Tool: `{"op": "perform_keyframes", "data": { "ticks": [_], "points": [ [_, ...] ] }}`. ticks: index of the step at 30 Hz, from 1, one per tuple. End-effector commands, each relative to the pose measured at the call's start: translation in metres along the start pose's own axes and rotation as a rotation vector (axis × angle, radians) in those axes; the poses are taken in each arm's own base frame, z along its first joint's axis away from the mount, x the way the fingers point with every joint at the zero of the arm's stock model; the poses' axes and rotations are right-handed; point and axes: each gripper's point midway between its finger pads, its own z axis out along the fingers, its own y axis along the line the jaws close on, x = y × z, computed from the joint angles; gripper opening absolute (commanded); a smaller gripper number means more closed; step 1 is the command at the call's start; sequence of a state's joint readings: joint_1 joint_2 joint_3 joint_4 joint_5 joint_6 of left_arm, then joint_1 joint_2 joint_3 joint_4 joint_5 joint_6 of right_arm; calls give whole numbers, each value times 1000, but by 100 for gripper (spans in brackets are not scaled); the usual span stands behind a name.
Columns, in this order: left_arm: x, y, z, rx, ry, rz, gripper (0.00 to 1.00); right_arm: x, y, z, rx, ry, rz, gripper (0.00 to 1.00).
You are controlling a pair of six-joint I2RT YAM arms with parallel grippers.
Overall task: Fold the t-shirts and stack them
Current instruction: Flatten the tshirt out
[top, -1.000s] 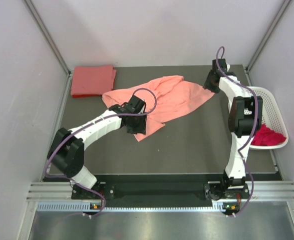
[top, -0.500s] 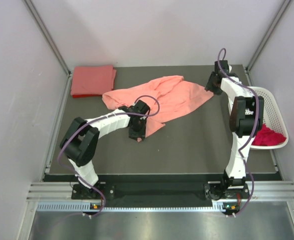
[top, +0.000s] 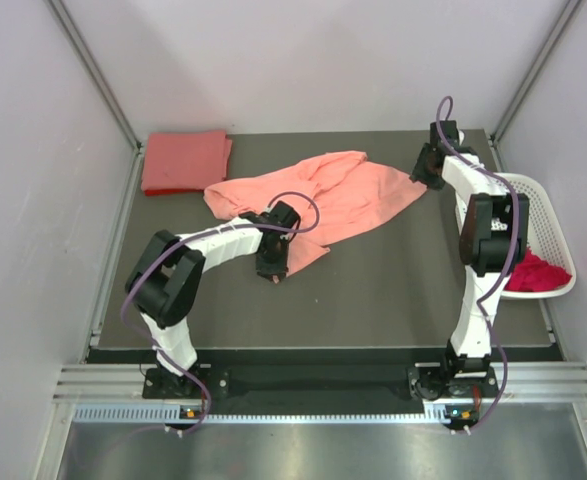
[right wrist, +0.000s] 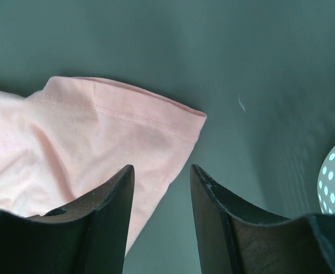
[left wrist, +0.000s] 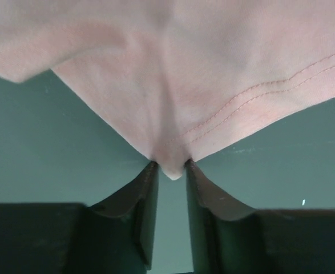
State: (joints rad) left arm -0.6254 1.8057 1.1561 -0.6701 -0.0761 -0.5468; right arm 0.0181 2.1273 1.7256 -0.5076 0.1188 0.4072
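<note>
The salmon-pink t-shirt (top: 343, 190) lies rumpled across the far middle of the table (top: 393, 285), its near hem corner pinched in the left gripper (left wrist: 170, 170), its sleeve by the far right corner beneath the spread-open right gripper (right wrist: 162, 177), and the coral-red t-shirt (top: 184, 160) folded in the far left corner.

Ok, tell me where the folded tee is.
Top view: the folded tee lies at the far left corner of the table, just left of the pink tee.
</note>
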Motion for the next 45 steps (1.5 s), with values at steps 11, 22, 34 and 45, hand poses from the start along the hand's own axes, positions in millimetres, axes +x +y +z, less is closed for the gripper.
{"op": "perform_keyframes", "data": {
  "ticks": [11,22,34,45],
  "points": [
    [-34,46,-85,-155,-231,-89,0,-11,-4,-23,-7,-17,-10,47],
    [-5,137,-224,-303,-607,-370,0,19,-3,-30,-40,51,-39,56],
    [6,110,-186,-195,-478,-249,0,71,10,-40,-126,162,54,57],
    [-2,100,-177,-176,-459,-163,0,92,24,-31,-140,183,128,49]
  ]
}}
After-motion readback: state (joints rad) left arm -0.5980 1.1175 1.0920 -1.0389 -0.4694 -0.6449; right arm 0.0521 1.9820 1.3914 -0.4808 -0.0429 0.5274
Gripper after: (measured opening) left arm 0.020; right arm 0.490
